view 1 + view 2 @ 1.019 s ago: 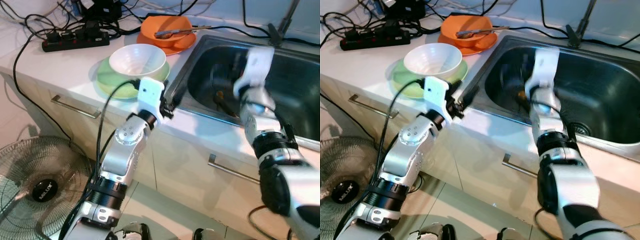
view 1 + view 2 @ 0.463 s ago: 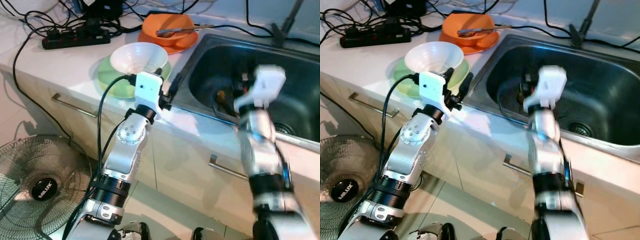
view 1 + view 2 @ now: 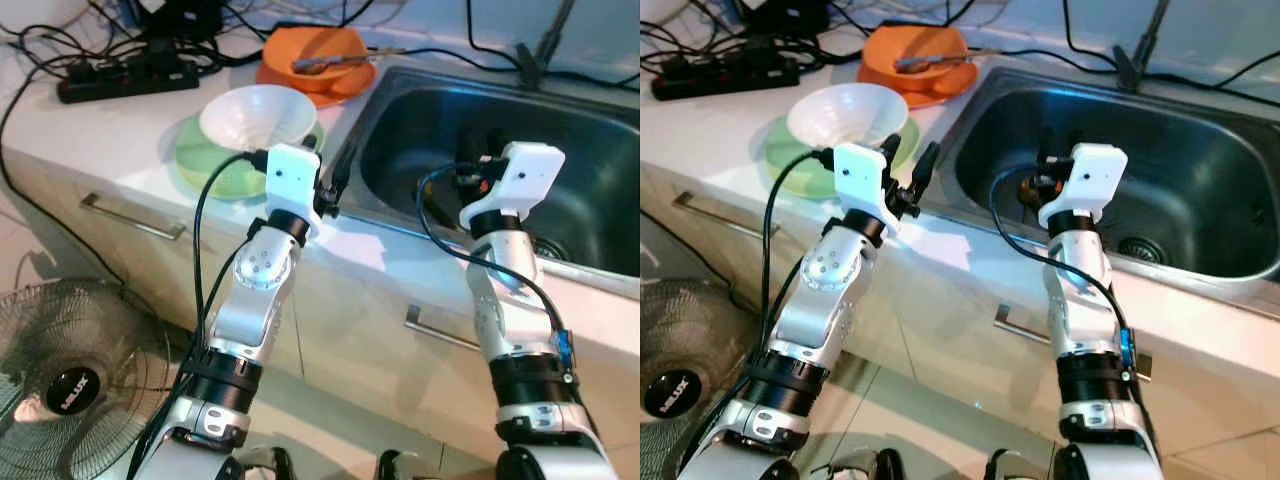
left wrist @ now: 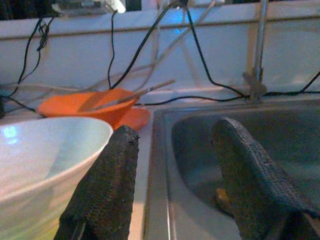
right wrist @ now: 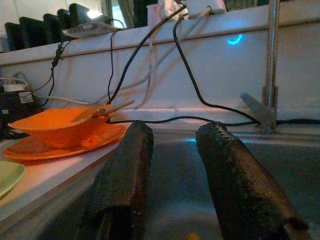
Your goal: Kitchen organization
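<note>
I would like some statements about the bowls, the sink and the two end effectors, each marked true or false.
1. The white bowl stands on the green plate. True.
2. The orange bowl is inside the sink. False: it sits on an orange plate on the counter, left of the sink.
3. The left end effector is open. True.
4. The right end effector grips a spoon. False: its fingers are apart and hold nothing, above the sink.
5. A utensil rests in the orange bowl. True.
</note>
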Motion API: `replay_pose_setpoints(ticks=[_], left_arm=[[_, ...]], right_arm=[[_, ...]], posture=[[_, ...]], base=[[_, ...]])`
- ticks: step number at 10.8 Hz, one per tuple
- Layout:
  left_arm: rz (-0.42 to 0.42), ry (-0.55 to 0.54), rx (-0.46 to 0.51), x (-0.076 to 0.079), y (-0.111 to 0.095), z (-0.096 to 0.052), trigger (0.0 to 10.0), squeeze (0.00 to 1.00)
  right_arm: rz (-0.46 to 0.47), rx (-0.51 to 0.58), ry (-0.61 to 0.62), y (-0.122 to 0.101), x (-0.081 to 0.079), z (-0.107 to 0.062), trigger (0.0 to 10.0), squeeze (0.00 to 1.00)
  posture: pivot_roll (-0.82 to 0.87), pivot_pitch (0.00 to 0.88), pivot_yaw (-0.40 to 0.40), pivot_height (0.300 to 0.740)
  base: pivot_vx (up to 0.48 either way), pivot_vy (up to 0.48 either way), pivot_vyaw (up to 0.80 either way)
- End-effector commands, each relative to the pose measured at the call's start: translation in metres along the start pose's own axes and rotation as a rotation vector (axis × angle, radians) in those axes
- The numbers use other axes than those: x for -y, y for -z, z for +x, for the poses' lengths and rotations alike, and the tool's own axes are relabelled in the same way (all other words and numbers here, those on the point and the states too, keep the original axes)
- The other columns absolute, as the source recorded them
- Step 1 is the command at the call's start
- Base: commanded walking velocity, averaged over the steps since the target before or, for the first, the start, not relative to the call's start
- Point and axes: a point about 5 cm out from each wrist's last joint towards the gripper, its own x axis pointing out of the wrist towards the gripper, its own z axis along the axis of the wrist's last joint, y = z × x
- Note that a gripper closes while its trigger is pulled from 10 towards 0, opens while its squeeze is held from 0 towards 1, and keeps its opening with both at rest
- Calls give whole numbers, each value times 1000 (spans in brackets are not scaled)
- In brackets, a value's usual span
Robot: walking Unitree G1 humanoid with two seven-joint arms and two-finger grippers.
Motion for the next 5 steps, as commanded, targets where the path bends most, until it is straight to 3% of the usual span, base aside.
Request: replay_pose_setpoints(ticks=[1,2,5], left_arm=[[19,-10,12,-3,-2,2,10000,0],[19,-8,12,-3,-3,2,10000,0],[24,8,13,2,-2,3,10000,0]], right_arm=[[14,-7,-17,0,-8,-3,10000,0],[27,-15,-21,1,-10,-3,10000,0],[55,-41,14,1,-5,-1,10000,0]], posture=[[-11,85,38,740],[-11,87,39,740],[-12,93,42,740]], base=[[0,326,0],[0,330,0],[0,329,-783]])
